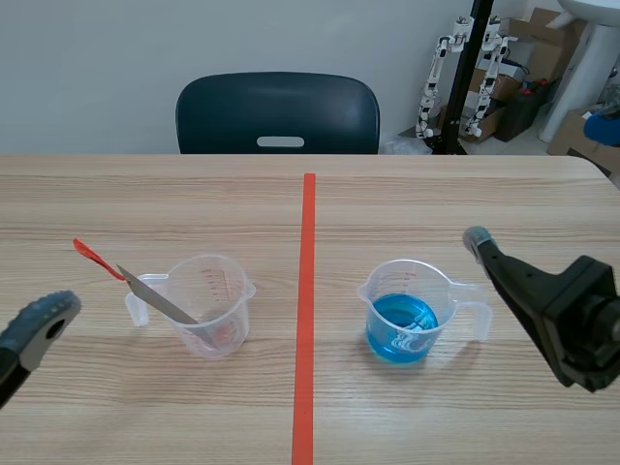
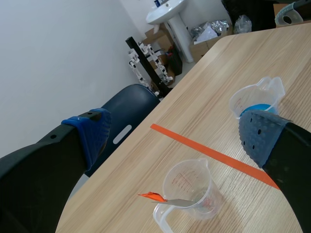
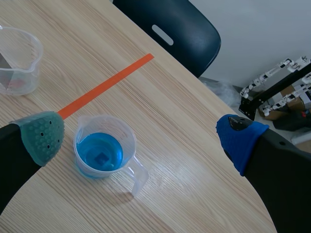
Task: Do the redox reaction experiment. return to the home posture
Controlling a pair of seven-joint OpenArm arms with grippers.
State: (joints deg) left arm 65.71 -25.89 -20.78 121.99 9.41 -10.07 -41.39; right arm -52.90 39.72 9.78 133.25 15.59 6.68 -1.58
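Note:
A clear measuring cup with blue liquid stands right of the orange-red tape line. Left of the line, a second clear cup holds a metal spatula with a red handle leaning out of it. My left gripper hangs open above the table at the near left, holding nothing; one pad shows in the scene view. My right gripper is open above the table to the right of the blue cup, also empty, with a fingertip visible at the right.
A dark chair stands at the table's far edge. Boxes, a black stand with white parts and a white pedestal sit behind the table's far right corner.

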